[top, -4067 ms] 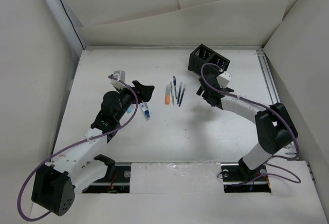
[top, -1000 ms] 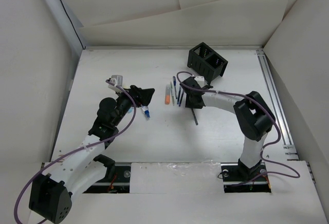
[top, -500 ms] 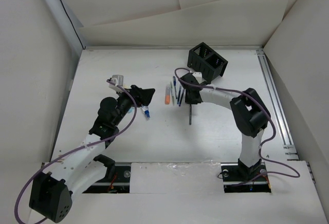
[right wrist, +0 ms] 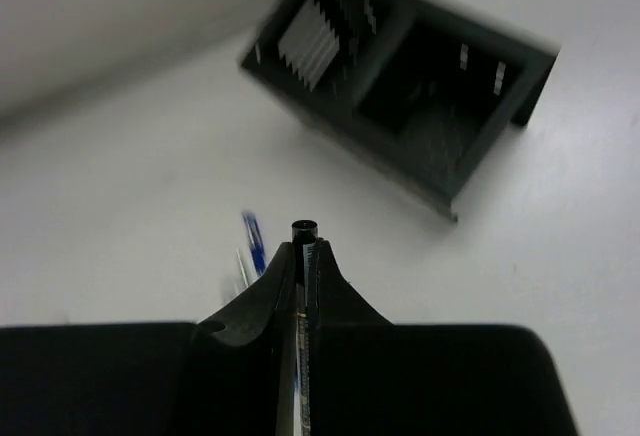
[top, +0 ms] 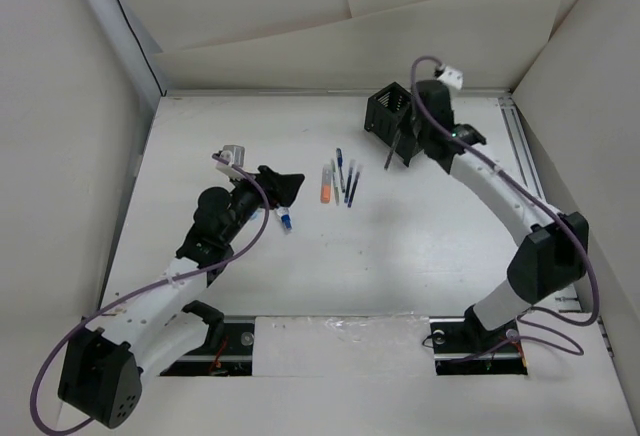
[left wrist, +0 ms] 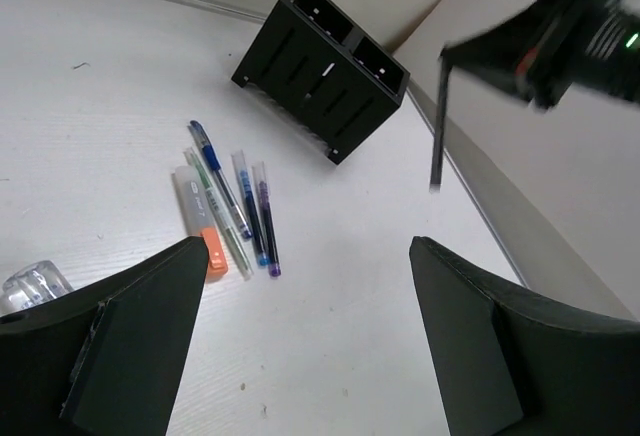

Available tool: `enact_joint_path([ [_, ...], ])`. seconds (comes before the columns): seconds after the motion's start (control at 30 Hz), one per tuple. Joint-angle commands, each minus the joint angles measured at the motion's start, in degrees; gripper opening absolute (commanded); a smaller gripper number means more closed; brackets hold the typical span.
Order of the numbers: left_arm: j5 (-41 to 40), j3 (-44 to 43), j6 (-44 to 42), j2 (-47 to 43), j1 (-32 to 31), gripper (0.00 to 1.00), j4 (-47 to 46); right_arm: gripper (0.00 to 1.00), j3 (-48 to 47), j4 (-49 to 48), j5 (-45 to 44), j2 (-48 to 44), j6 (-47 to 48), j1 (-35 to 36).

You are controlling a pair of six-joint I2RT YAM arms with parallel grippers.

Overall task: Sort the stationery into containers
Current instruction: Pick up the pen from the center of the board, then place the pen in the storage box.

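Stationery, loose group: five slim items lie side by side on the white table (top: 400,256), between the two arms and well apart from the organiser.
Grey marker (left wrist: 192,212): blocky grey barrel with an orange end, at the left edge of the group.
Blue pen (left wrist: 213,171): thin, glossy blue, slanted, just beside the grey marker.
Thin pale pen (left wrist: 222,235): slender, greenish tint, between the grey marker and the dark pens.
Dark pens (left wrist: 250,215): two thin dark-blue barrels, parallel, at the right edge of the group.
White-blue marker (top: 285,219): stubby, lying apart from the group, near the left gripper.
Held pen (left wrist: 437,126): straight, matt dark stick, hanging nearly upright in the air, just beside the organiser and clear of the table.
Organiser (left wrist: 310,81): black box with vertically slotted walls and open-topped compartments, at the far side of the table; contents cannot be made out.
Right gripper (right wrist: 303,256): fingers pinched together on the held pen, whose round end projects beyond the fingertips; blurred in the left wrist view.
Left gripper (top: 287,186): black wedge-shaped fingers spread wide, nothing between them, raised above the table, left of the loose group.
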State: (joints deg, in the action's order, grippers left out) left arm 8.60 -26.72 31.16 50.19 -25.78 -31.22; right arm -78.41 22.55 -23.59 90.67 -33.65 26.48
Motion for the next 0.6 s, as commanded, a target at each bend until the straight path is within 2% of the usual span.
enact_joint_path([
  [0.0,2.12,-0.35,0.31,0.25,-0.15,0.79,-3.58,0.0,-6.48,-7.94,-4.0,0.29,-0.28,-6.33],
  [0.23,3.87,-0.35,0.31,1.92,-0.15,0.78,-4.72,0.0,-22.64,-14.37,-11.36,12.14,-1.68,-13.47],
  [0.37,5.81,-0.35,0.83,3.07,-0.15,0.78,-6.56,0.0,-31.34,-16.83,-14.55,19.18,1.21,-13.47],
  [0.57,9.06,-0.88,0.84,5.62,-0.15,0.76,-8.5,0.0,-38.21,-21.49,-18.67,28.67,4.82,-12.86],
])
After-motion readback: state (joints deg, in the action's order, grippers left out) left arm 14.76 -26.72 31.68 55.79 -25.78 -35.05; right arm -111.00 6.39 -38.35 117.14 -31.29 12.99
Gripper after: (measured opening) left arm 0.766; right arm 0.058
